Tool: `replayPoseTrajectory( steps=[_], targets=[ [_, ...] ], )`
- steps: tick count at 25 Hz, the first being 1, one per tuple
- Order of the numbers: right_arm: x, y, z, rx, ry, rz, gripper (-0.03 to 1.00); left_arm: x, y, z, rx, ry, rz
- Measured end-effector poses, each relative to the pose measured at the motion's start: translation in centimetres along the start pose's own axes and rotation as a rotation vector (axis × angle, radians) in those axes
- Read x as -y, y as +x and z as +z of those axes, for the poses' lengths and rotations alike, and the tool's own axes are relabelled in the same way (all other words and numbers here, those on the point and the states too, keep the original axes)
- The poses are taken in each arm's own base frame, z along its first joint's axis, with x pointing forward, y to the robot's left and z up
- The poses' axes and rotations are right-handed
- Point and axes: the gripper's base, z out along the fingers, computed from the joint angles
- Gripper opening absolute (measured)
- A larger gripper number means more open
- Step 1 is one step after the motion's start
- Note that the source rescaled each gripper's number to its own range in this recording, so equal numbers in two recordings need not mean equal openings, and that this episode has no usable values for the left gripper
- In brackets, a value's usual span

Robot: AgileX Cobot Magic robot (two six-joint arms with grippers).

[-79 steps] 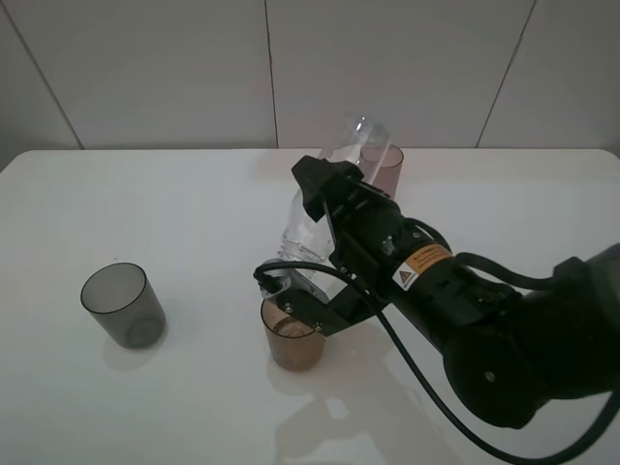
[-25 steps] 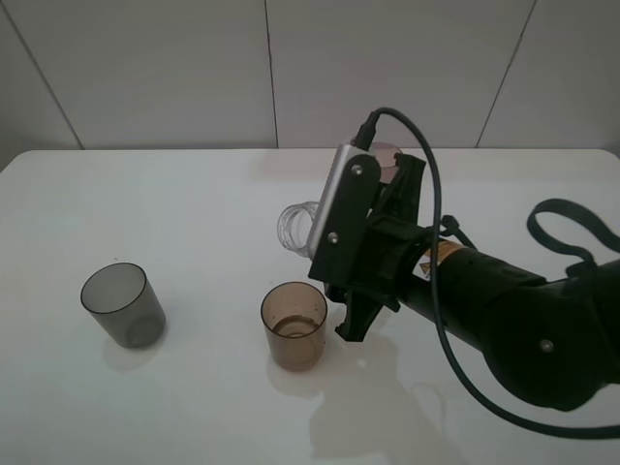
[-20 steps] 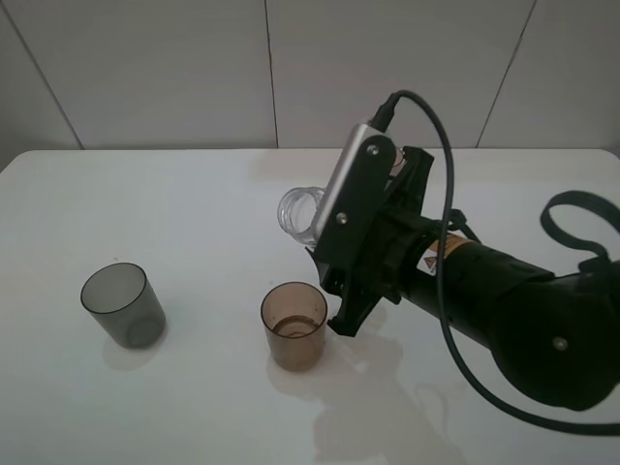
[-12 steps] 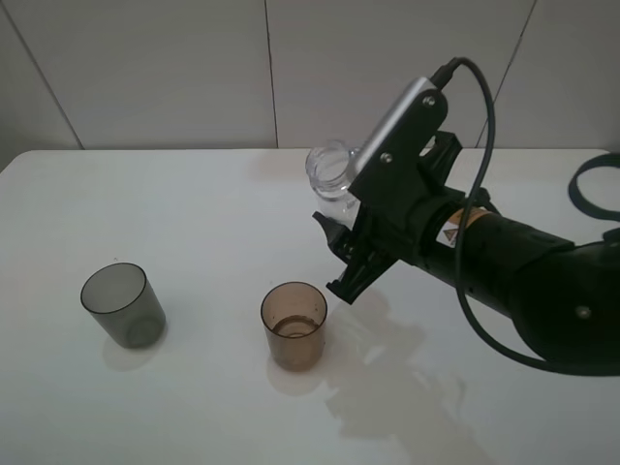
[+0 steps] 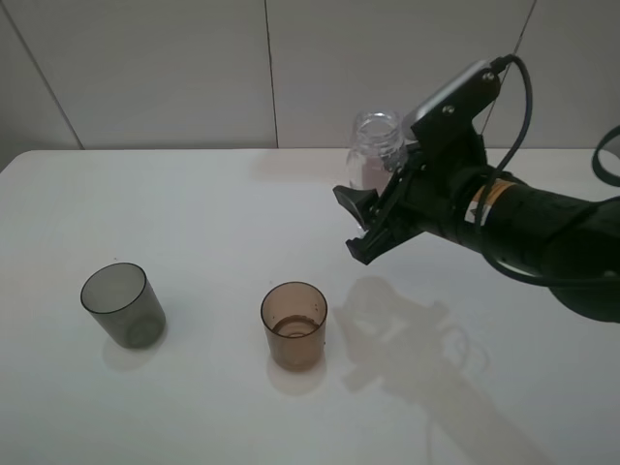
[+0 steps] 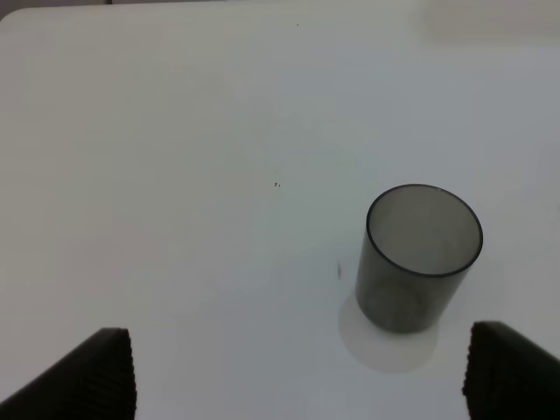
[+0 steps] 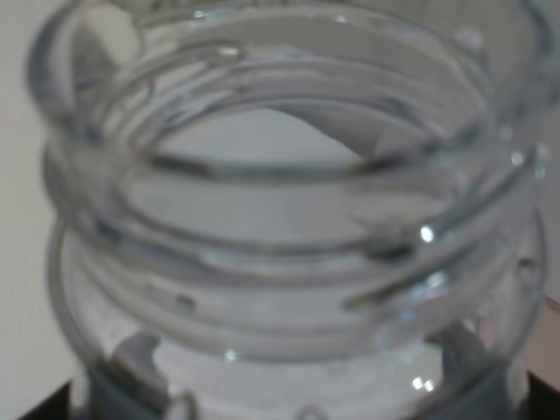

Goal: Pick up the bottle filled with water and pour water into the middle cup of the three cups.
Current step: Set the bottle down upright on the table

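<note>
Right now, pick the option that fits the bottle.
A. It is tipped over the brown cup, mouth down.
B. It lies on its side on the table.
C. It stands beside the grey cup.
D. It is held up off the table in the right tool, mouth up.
D: the bottle sits in the right tool above the table, neck pointing up, back from the brown cup.
</note>
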Motion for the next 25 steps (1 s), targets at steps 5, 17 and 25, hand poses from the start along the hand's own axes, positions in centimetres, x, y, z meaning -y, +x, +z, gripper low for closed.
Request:
replayPoseTrajectory(
  steps=[5, 17, 25],
  targets=[
    [0.8, 2.1, 1.2, -0.046, -0.033, 0.12, 0.0, 0.0, 0.0, 0.0, 0.0, 0.0, 0.0],
    [0.1, 6.3, 3.9, -0.051, -0.042, 0.183, 0.0, 0.0, 0.0, 0.0, 0.0, 0.0, 0.0],
    [-0.4, 8.0, 4.6, -0.061, -0.048, 0.196, 0.0, 0.0, 0.0, 0.0, 0.0, 0.0, 0.0]
  ],
)
